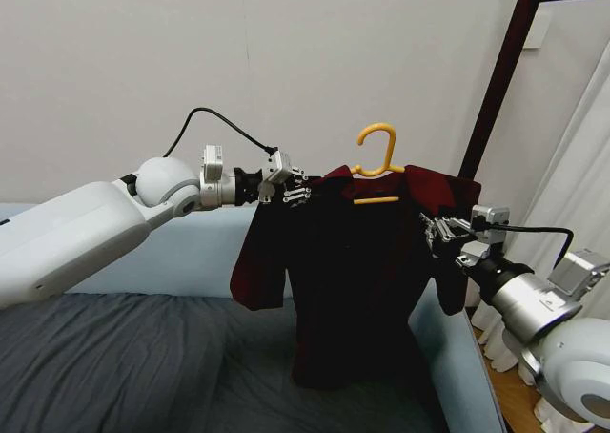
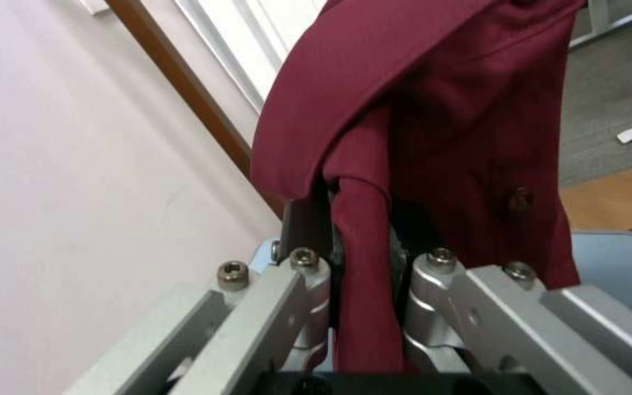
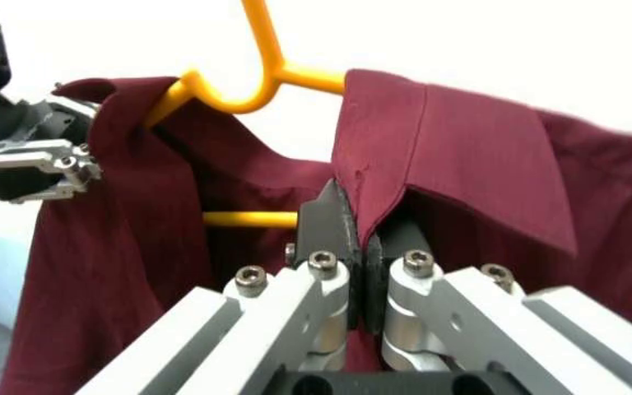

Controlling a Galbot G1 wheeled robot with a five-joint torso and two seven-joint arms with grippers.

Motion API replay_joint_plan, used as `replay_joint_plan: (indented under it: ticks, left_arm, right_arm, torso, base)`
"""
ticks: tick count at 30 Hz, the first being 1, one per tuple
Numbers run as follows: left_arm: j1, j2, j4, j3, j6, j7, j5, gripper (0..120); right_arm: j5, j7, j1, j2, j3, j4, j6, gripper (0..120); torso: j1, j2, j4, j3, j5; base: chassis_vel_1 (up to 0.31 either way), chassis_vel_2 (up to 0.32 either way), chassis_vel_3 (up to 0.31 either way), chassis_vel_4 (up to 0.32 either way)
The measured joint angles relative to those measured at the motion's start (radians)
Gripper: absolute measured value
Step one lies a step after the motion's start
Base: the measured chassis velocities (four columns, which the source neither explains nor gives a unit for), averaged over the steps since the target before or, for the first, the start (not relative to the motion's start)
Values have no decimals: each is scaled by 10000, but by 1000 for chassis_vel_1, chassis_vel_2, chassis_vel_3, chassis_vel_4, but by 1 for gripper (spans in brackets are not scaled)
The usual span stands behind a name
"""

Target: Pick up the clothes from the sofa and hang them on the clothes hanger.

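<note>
Dark red short-sleeved cloth shirt (image 1: 353, 290) on a yellow plastic hanger (image 1: 378, 156), held in the air by both grippers.

Below the shirt lies a grey fabric sofa (image 1: 114, 357) with a pale blue backrest, and a plain white wall (image 1: 143, 71) stands behind the shirt. Beside the shirt, on the robot's right, a dark brown wooden post (image 1: 505, 71) slants upward, with a white curtain (image 1: 572, 166) beyond it. The hanger sits inside the shirt's neck, its hook rising above the collar and its bar showing in the open front. The left gripper (image 2: 360, 247) is clamped on a fold of cloth at the shirt's left shoulder. The right gripper (image 3: 362, 239) is pinched tight on the collar edge at the shirt's right side.
</note>
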Motion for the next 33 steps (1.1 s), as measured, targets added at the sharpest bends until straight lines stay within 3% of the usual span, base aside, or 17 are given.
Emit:
replay_joint_plan:
  ticks: [6, 14, 25, 33]
  left_arm:
    - [-64, -194, 71, 11, 97, -189, 48, 7]
    - [-65, -521, 285, 18, 244, -598, 261, 7]
    - [-326, -689, 731, 36, 305, -773, 150, 7]
    - [-759, -447, 602, 274, 280, -384, -304, 7]
  right_arm:
    - [-1928, -625, -119, -523, 53, -11, 16, 0]
    - [-2310, -1055, -69, -806, 41, 409, 21, 0]
    - [-3060, -1396, -500, -663, -10, 641, 105, 0]
    - [-4200, -1633, -569, -305, -361, -37, 183, 0]
  torso:
    - [0, 0, 0, 0, 0]
    - [0, 0, 0, 0, 0]
    - [0, 0, 0, 0, -1]
    - [0, 0, 0, 0, 1]
  base:
    - [0, 0, 0, 0]
    - [0, 0, 0, 0]
    - [0, 0, 0, 0]
    - [0, 0, 0, 0]
